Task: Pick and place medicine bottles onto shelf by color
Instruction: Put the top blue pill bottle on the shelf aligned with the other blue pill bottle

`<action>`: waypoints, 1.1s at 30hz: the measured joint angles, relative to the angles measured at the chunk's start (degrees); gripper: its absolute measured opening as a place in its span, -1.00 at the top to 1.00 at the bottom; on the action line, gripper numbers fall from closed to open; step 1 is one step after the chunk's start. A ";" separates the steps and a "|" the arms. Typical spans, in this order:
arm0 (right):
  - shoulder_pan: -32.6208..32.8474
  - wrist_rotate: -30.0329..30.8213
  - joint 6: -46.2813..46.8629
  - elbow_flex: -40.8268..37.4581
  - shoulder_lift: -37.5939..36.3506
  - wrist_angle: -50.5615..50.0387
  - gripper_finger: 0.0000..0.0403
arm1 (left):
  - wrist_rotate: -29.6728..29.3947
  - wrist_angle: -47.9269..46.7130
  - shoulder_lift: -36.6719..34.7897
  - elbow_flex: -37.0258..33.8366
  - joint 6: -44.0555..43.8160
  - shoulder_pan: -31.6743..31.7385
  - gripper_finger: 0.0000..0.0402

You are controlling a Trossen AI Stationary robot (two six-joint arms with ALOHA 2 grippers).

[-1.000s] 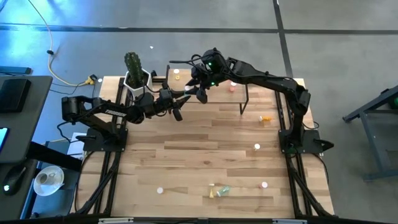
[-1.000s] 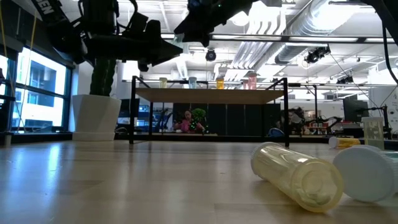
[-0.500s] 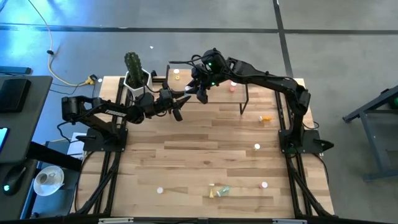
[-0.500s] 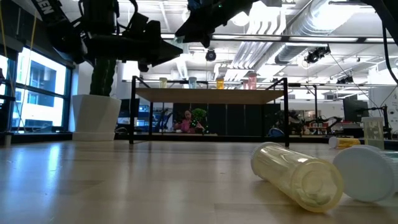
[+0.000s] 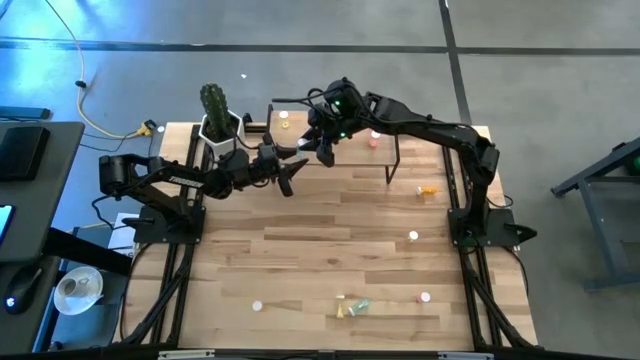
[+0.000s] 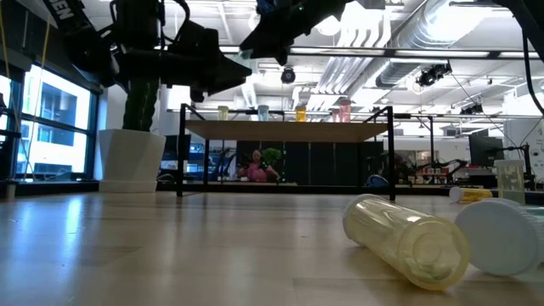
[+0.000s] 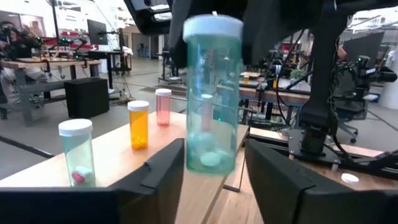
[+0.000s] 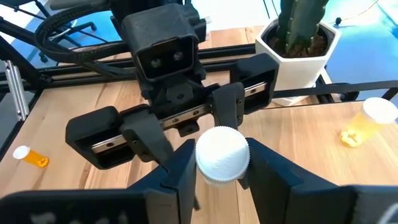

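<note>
Both claws met above the table's far edge, at the front left corner of the shelf (image 5: 345, 135). Right claw (image 8: 214, 171) pinched the white cap (image 8: 222, 154) of a pale green bottle (image 7: 212, 93) from above, its fingers snug against the cap on either side. Left claw (image 7: 214, 177) sat just below and around the same bottle, its two dark fingers (image 7: 158, 174) spread apart with a visible gap to the bottle's body on each side, so it was no longer gripping. From overhead, the two claws appeared nose to nose (image 5: 300, 155), the left arm reaching in from the left side, the right arm arching over the shelf from the right.

On the shelf board stood three bottles in a row: a green one (image 7: 76, 152) nearest, an orange one (image 7: 138, 124) next, and a pink one (image 7: 163, 107) beyond it. A fourth, yellow bottle (image 8: 365, 123) stood upright near the cactus pot (image 5: 219, 128) at the shelf's left end.

Loose bottles remained scattered on the tabletop (image 5: 300, 260): an orange one (image 5: 428, 189) near the right arm's base, a white-capped one (image 5: 413, 236) mid-right, and several along the near edge, including a yellow-green pair (image 5: 352, 307), a pink one (image 5: 424, 297) and another (image 5: 257, 306) to the left. A clear yellow bottle (image 6: 406, 238) lay on its side close to the low camera.
</note>
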 joint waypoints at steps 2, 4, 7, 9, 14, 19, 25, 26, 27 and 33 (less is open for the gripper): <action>-0.11 0.85 -0.01 0.75 0.00 -0.98 0.45 | -0.02 0.00 -0.03 0.00 0.00 0.18 0.08; -0.21 2.23 -0.03 2.26 0.00 -3.14 0.45 | 0.00 -0.48 -0.55 0.00 0.52 0.35 0.02; -0.61 4.17 -0.23 5.18 0.00 -6.91 0.45 | 0.01 -2.52 -2.15 0.00 2.26 0.39 -0.02; -1.06 4.30 -0.34 7.27 0.00 -8.87 0.45 | -0.01 -4.85 -3.63 0.00 2.94 0.39 -0.02; -2.25 4.41 -3.34 12.77 0.00 -13.42 0.45 | -0.09 -11.36 -8.93 0.00 3.04 0.39 -0.01; -3.52 4.60 -5.70 15.10 -0.09 -15.13 0.45 | -0.17 -19.75 -15.36 0.00 3.47 0.39 -0.02; -4.59 4.52 -7.33 15.10 2.29 -17.75 0.46 | -0.20 -27.43 -21.44 0.00 5.14 0.39 -0.01; -4.61 4.52 -7.33 15.07 3.10 -17.63 0.46 | -0.20 -27.76 -22.03 0.00 5.22 0.39 -0.02; -4.55 4.52 -7.33 15.05 4.02 -17.64 0.46 | -0.20 -28.34 -22.59 0.00 5.57 0.39 -0.02; -4.31 5.48 -6.30 15.05 8.53 -17.28 0.46 | -1.92 -32.72 -23.87 0.00 6.39 0.39 -0.01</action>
